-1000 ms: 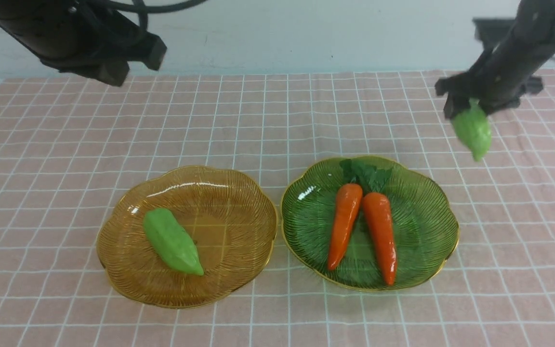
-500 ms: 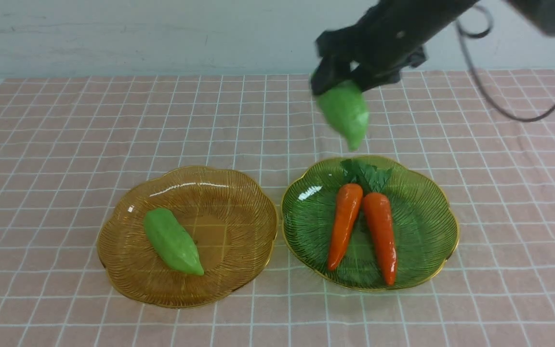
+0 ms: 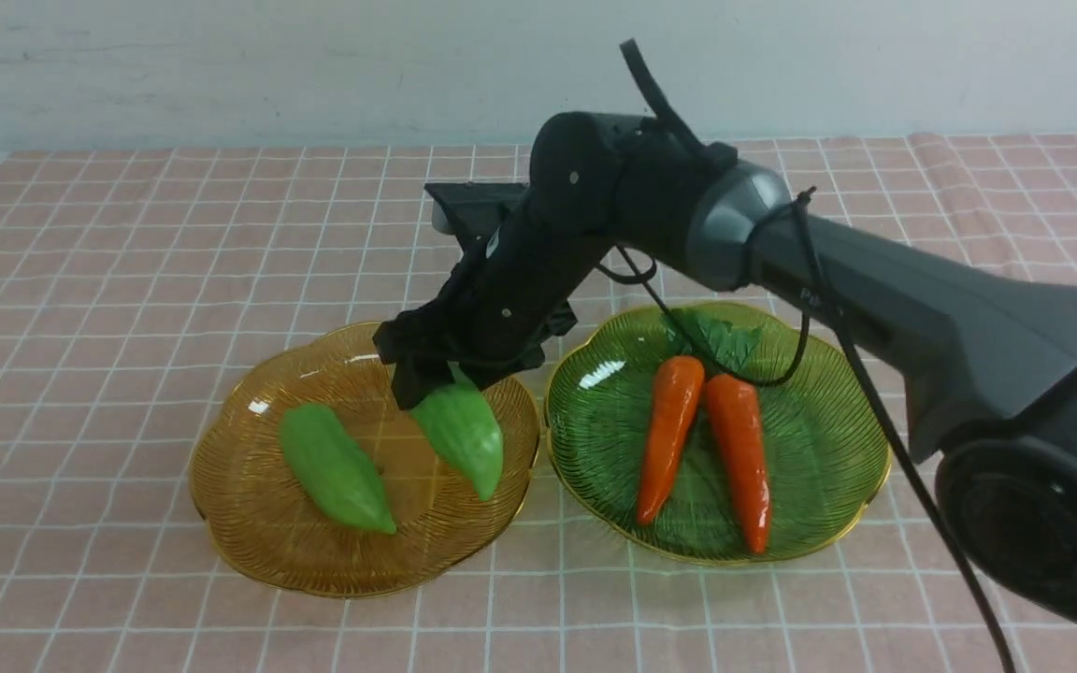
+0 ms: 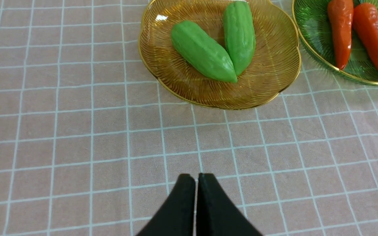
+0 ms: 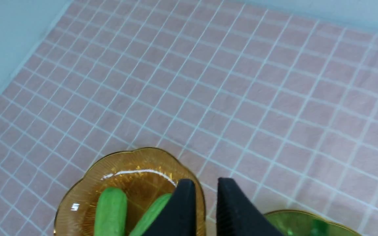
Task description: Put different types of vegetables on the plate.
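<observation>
My right gripper (image 3: 436, 379) reaches across to the amber plate (image 3: 221, 523) and is shut on the top end of a light green gourd (image 3: 464, 435), whose tip rests low in the plate. A second gourd (image 3: 333, 467) lies beside it in the same plate. Two orange carrots (image 3: 667, 435) (image 3: 739, 458) lie in the green plate (image 3: 828, 449). The left wrist view shows both gourds (image 4: 240, 32) (image 4: 202, 52) side by side and my left gripper (image 4: 197, 177) shut and empty over bare cloth. The right wrist view shows my right gripper (image 5: 206, 183) above the amber plate's rim (image 5: 77, 196).
The two plates stand side by side on a pink checked cloth (image 3: 127, 234). My right arm (image 3: 875, 262) stretches over the back of the green plate. A pale wall (image 3: 314, 65) closes the far edge of the table.
My right arm has swung left with the gourd, from the far right, over the green plate, down onto the amber plate. The left arm has left the front view.
</observation>
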